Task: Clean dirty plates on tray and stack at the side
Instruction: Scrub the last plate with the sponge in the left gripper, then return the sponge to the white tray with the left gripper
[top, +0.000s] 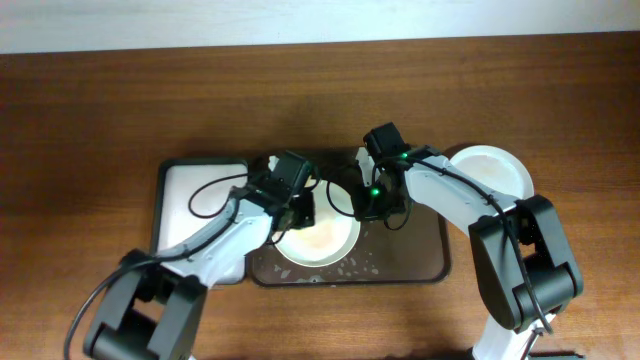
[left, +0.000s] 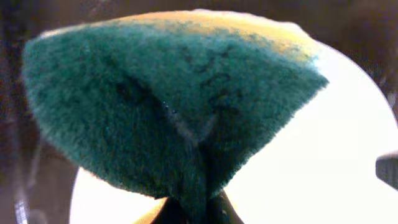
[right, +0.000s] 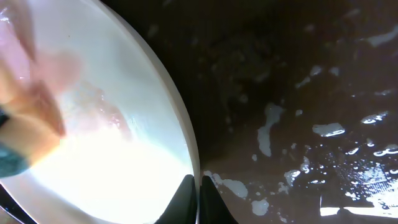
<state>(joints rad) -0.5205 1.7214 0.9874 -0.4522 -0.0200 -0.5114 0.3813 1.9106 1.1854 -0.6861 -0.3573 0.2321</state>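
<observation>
On the large dark brown rectangular tray, toward its 8 o'clock: pale cream round plate, wet, faint pinkish smear. The left fingers clamp a green-faced, yellow-backed scrub sponge over the plate's 11 o'clock. The right fingers pinch its rim at 2 o'clock. A white round plate lies off-tray on the wooden tabletop, 2 o'clock.

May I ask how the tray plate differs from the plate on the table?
The tray plate lies on the tray, pinkish smears inside; the table plate sits right of the tray and looks clean. The right gripper pinches the tray plate's rim; no gripper holds the table plate. Both are round, pale.
</observation>
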